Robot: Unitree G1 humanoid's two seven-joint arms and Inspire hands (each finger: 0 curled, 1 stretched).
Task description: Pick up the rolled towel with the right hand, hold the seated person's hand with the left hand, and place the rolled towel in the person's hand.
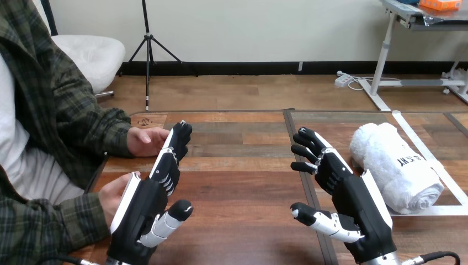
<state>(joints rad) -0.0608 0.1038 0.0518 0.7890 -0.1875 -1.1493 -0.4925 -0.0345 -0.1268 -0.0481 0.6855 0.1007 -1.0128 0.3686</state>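
Head view: rolled towel (396,172) lies ungrasped at right; right hand (353,193) and left hand (146,204) are spread wide and empty; every step remains.

centre: you pass freely over bare desk (243,187) | right: rolled towel (394,165) blocks you | left: person's hands (144,141) block you

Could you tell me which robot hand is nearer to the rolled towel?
Right. The right hand is just beside the rolled towel; the left hand is across the table, by the person's hands.
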